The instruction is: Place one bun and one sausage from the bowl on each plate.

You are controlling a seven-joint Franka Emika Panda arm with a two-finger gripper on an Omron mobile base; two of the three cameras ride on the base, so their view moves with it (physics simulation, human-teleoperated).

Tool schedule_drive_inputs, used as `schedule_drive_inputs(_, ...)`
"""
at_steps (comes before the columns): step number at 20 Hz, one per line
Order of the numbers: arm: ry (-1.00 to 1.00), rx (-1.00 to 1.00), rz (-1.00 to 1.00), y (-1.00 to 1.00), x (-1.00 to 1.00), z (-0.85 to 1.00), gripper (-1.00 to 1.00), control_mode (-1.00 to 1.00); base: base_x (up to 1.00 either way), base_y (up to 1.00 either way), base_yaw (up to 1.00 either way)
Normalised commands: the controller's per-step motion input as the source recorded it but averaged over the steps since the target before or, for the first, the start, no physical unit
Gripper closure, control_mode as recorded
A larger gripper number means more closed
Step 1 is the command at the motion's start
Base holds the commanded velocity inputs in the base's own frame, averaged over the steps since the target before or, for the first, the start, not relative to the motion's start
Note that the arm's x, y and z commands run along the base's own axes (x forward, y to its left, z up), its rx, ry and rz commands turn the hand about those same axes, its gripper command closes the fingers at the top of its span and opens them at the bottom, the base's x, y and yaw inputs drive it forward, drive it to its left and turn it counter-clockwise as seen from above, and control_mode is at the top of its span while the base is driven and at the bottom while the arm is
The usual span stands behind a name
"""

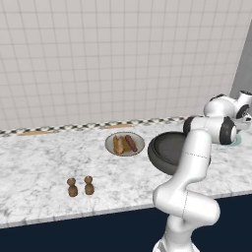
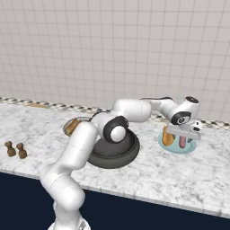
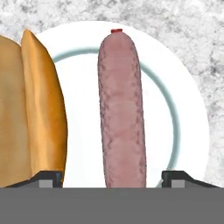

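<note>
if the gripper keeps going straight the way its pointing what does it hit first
Most likely the sausage, lying between the open gripper fingertips on the teal plate. The bun sits just off to one side. Depth is unclear.

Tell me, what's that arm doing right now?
Pincer open over teal plate. Sausage lies free on it beside bun. Other plate already loaded. Nothing in the way.
</note>
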Motion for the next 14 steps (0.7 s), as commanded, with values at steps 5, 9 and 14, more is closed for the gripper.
schedule_drive_inputs(5,-0.01,0.00,0.00,0.02,-0.30,0.29,-1.00,-1.00,0.00,0.00,0.00)
schedule_drive_inputs(9,-0.07,0.00,0.00,0.37,-0.66,0.66,-1.00,-1.00,0.00,0.00,0.00)
schedule_drive_inputs(14,-0.04,-0.01,0.00,0.60,-0.67,0.56,-1.00,-1.00,0.00,0.00,0.00)
